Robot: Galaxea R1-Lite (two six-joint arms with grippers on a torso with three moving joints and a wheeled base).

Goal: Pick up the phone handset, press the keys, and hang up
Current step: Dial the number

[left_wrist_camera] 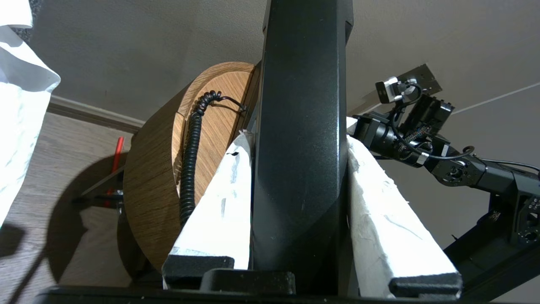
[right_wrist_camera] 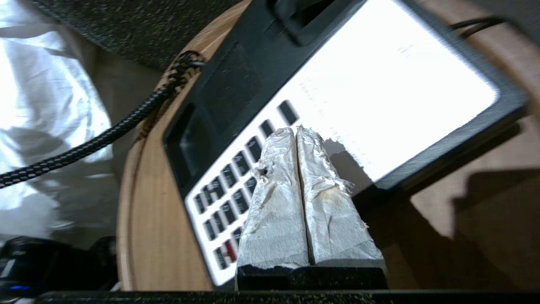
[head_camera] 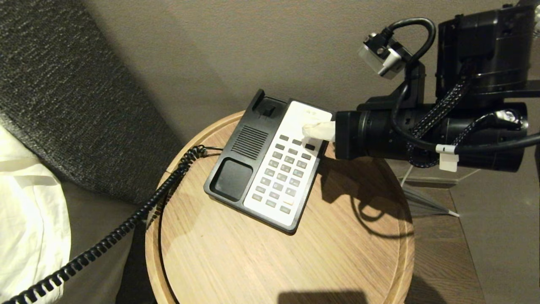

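Item: phone handset [left_wrist_camera: 301, 126], long black plastic receiver, off its cradle; held up and away from the table in the left gripper [left_wrist_camera: 300, 139], outside the head view, with the padded fingers [left_wrist_camera: 219, 202] clamped on either side of its narrow middle, jaws partly apart to the width of the shaft. Attached: black coiled cord [head_camera: 126, 226], running from the left side of the phone base [head_camera: 270, 164] down over the table edge toward the lower left. Phone base: flat, black with a white keypad panel, set askew near the far side of the round wooden table [head_camera: 287, 261]; both cradle recesses empty. Right gripper [head_camera: 317, 130]: reaching in from the right, padded fingers [right_wrist_camera: 291, 185] pressed together with nothing between them, tips over the top rows of the keys [head_camera: 284, 177]; contact with a key cannot be told. Handling, as judged: handset light, rigid, smooth and rather slippery, not fragile; bulging ends help keep a mid-shaft grip from sliding off; best taken at the slim centre, as now; the cord is springy and will tug as it stretches, so hanging up calls for slack and for both ends lined up with the recesses. Surroundings: white bedding [head_camera: 25, 211] and dark textured upholstery [head_camera: 63, 84] to the left.
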